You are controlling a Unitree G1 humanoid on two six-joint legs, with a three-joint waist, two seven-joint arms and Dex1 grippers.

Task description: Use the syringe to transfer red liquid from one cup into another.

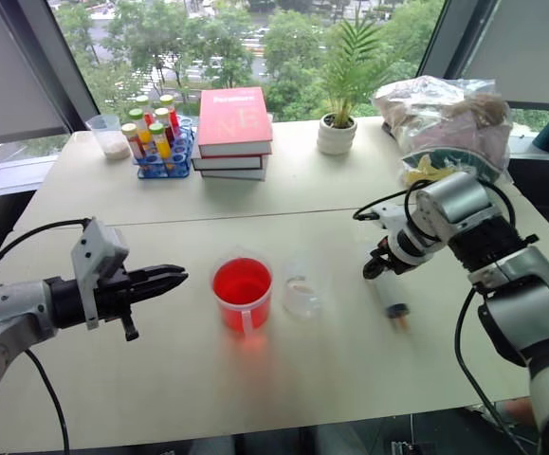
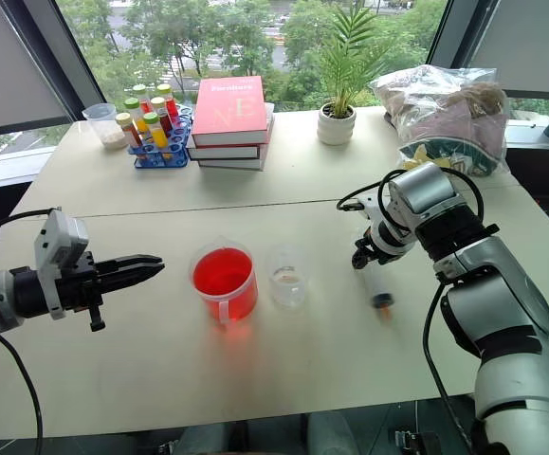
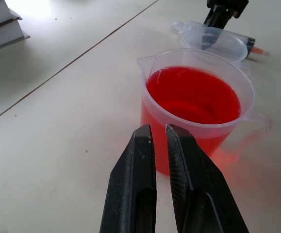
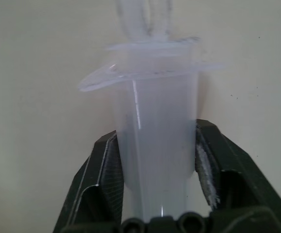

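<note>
The syringe [image 4: 155, 141] lies on the surface toward its right edge, pinched between the right gripper [image 1: 380, 265] jaws, seemingly high near the flange, so lifting may tip it; left gripper [image 1: 165, 278] jaws pressed together beside red cup [image 1: 242, 292].

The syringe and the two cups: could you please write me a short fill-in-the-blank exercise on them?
1. The right gripper is shut on the ____.
2. The liquid in the wider cup is ____.
3. The smaller cup stands between the wider cup and the ____.
4. The left gripper holds ____.

Missing words: syringe; red; syringe; nothing
</note>
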